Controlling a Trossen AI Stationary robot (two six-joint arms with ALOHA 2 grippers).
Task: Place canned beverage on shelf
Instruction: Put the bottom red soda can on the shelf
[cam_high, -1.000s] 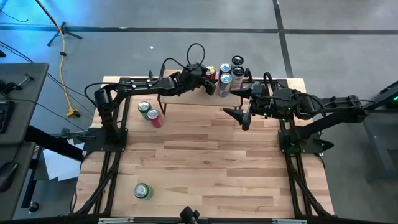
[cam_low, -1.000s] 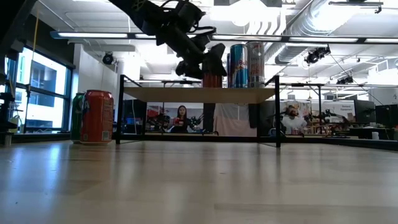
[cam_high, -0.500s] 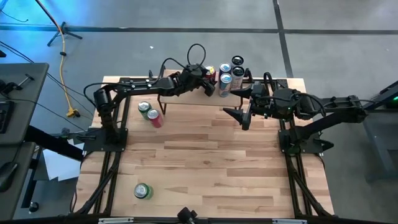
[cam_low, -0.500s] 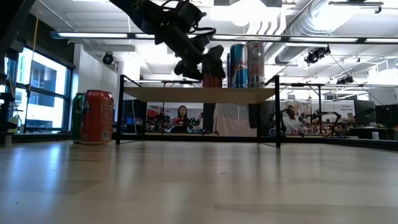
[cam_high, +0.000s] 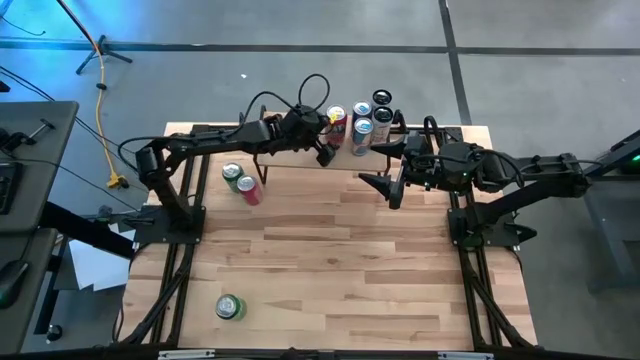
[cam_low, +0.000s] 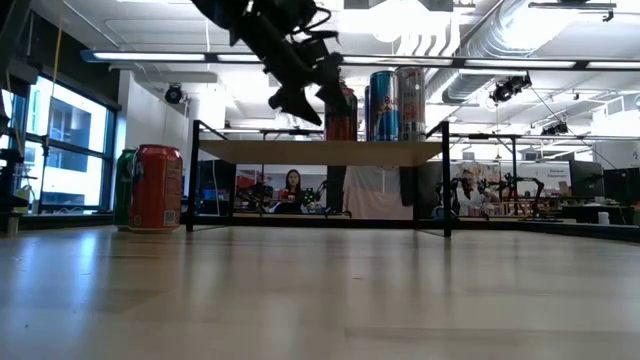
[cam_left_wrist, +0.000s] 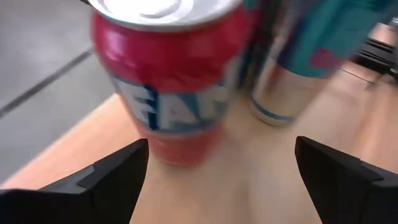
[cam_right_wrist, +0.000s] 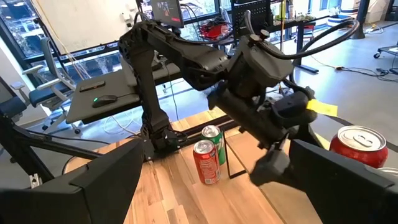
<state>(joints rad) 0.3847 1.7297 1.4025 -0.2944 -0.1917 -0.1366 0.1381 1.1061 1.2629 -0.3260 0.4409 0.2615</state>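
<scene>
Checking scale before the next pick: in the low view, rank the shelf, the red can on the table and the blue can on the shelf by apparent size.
1. shelf, widest by far.
2. red can on the table, clearly bigger than the blue can.
3. blue can.

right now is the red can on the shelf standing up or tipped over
Standing up. The red can sits upright on the shelf beside the other cans, its top facing up, with the open left gripper apart from it.
</scene>
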